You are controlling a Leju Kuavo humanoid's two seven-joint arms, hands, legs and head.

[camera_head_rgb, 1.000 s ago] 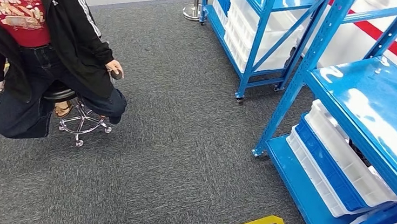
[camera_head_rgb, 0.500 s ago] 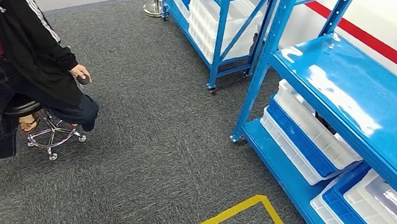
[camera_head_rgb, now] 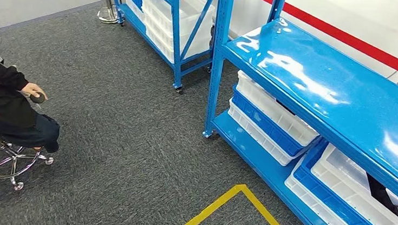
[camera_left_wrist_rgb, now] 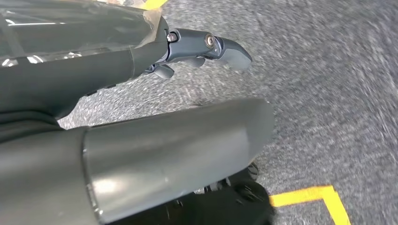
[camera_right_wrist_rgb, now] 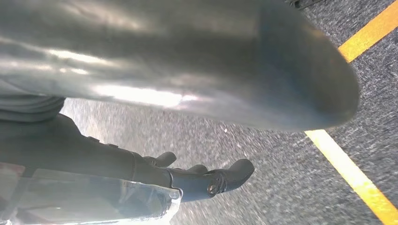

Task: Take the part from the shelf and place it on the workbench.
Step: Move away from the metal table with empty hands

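Head view, left to right: a seated person (camera_head_rgb: 1, 106) on a stool (camera_head_rgb: 10, 158), yellow floor tape (camera_head_rgb: 232, 208), then the blue shelf (camera_head_rgb: 328, 96), where a dark elongated part (camera_head_rgb: 382, 196) lies slantwise in a white bin (camera_head_rgb: 363, 197). Left hand (camera_left_wrist_rgb: 202, 51) and right hand (camera_right_wrist_rgb: 202, 180) hang empty, fingers loosely apart.

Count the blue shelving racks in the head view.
2. The near rack runs along the right, with white and blue bins on its lower shelf; the far rack stands behind it, top centre. Others may lie out of frame.
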